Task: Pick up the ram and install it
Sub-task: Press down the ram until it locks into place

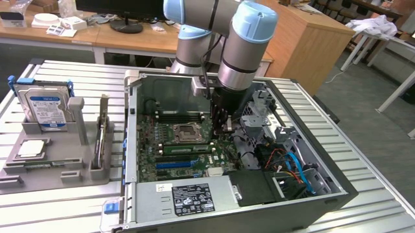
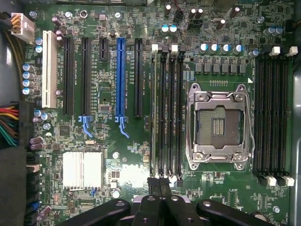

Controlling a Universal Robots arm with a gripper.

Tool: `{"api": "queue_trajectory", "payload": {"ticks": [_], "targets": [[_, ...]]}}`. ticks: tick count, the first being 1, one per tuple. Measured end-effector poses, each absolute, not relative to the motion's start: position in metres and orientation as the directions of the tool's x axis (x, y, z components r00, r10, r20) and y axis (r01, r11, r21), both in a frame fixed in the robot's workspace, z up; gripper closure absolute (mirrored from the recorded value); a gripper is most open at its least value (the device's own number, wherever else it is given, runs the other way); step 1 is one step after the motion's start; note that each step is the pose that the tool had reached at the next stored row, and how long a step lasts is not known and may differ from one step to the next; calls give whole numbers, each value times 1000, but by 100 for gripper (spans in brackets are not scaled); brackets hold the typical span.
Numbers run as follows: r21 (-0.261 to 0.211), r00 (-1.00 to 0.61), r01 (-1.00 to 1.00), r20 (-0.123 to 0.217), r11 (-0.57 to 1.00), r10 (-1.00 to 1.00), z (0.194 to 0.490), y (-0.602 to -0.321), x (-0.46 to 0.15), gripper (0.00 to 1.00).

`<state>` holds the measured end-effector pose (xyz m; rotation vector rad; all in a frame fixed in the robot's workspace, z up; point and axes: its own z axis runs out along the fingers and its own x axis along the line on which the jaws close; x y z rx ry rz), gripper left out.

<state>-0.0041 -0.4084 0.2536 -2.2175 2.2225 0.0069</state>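
Note:
The ram [image 1: 186,149] is a thin green stick standing on edge in a memory slot of the motherboard [image 1: 165,167], inside the open computer case. In the wrist view the ram [image 2: 153,113] fills the slot of its bank that lies farthest from the empty processor socket [image 2: 218,125]. My gripper [image 1: 227,128] hangs over the board beside the socket, at one end of that bank. Its black fingertips [image 2: 155,184] are pressed together with nothing between them, just past the end of the slots, and the gripper [image 2: 160,184] is shut.
A second bank of empty memory slots [image 2: 273,113] lies on the socket's other side. Drive cage and cables [image 1: 292,165] crowd the case at the exterior view's right. A grey tray [image 1: 58,174] at the left holds a hard drive [image 1: 45,107] and a processor chip [image 1: 31,148].

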Motion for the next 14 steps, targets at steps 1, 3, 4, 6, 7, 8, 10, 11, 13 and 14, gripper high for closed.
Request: {"api": "queue_trajectory", "payload": {"ticks": [1,3,4,6,7,8,10,11,13,14], "targets": [[2,-2,-1000,-4,2,-1000,253,-408,-4,89],[2,-2,-1000,-4,2,-1000,253,-408,-4,89],[2,-2,-1000,-4,2,-1000,253,-408,-4,89],[2,-2,-1000,-5,2,-1000,253,-408,-4,89],[2,-2,-1000,-5,2,-1000,253,-408,-4,89],[2,-2,-1000,-5,2,-1000,253,-408,-4,89],[2,-2,-1000,-5,2,-1000,252,-408,-4,89],[2,-2,-1000,-5,2,-1000,252,-408,-4,89],[2,-2,-1000,-5,2,-1000,252,-408,-4,89],[2,-2,-1000,-5,2,-1000,251,-408,-4,89]]}}
